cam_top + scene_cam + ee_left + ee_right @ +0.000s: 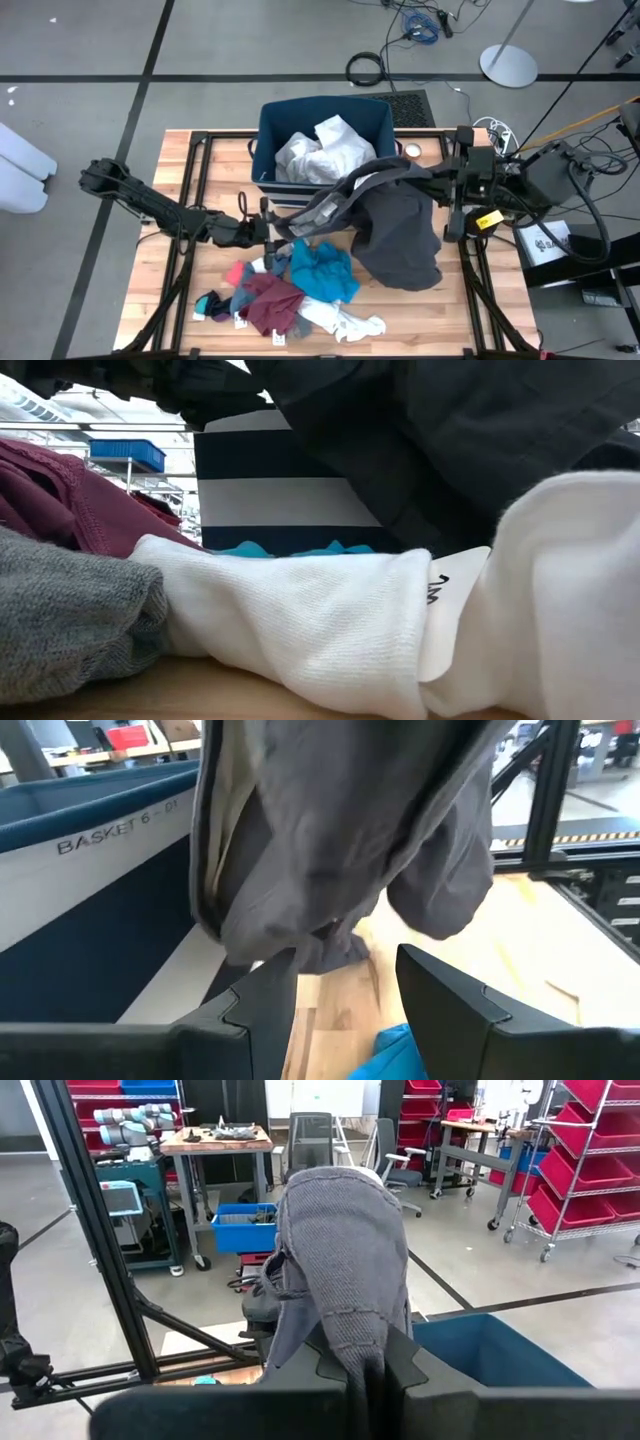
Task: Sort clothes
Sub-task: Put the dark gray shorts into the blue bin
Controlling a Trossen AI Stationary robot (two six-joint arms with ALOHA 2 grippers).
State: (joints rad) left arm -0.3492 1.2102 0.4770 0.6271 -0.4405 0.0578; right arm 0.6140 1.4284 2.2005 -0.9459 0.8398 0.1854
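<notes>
My right gripper (405,175) is shut on a large dark grey garment (395,235) beside the navy bin's (325,115) near right corner. The garment drapes down onto the table, and one strip of it stretches left toward my left gripper (278,228). My left gripper (345,995) is open at the bin's near side, with the grey garment's (340,850) low end hanging just before its fingertips. I cannot tell whether they touch it. A white garment (320,150) lies in the bin. Bright blue (322,270), maroon (270,300), white (345,322), red (237,272) and teal (215,303) pieces lie on the table. My right gripper pinches a bunched fold of the dark grey garment (350,1330) between its two fingers, coming level from the table's right side. The cloth bulges up over the fingertips. The rest hangs below, with its lower part (405,265) resting on the table.
The striped navy bin (270,490) stands at the table's far middle. White socks (300,620), a grey piece (70,620) and a maroon piece (60,500) lie right before the low camera. Black frame bars (195,200) run along both table sides.
</notes>
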